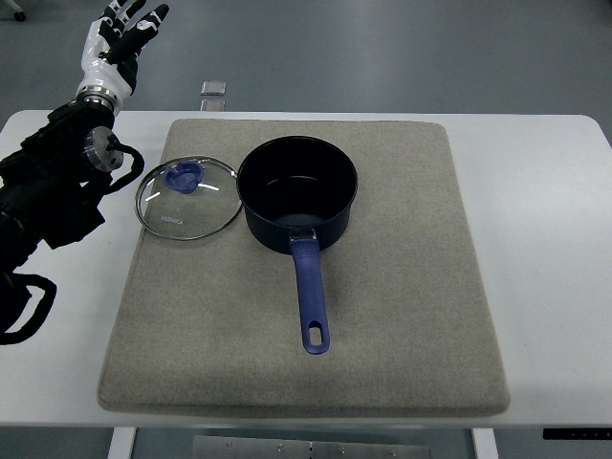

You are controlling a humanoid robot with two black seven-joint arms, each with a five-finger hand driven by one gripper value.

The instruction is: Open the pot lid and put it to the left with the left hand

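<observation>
Your lid lies flat left of the open pot; your left hand, fingers spread, holds nothing.

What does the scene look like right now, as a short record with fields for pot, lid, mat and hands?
pot: dark, uncovered, on the mat, blue handle pointing toward the camera
lid: glass, blue knob, flat on the mat's left edge, beside the pot
mat: grey, on a white table
left hand: raised beyond the table's far-left corner, fingers spread, holding nothing
right hand: not in view
</observation>
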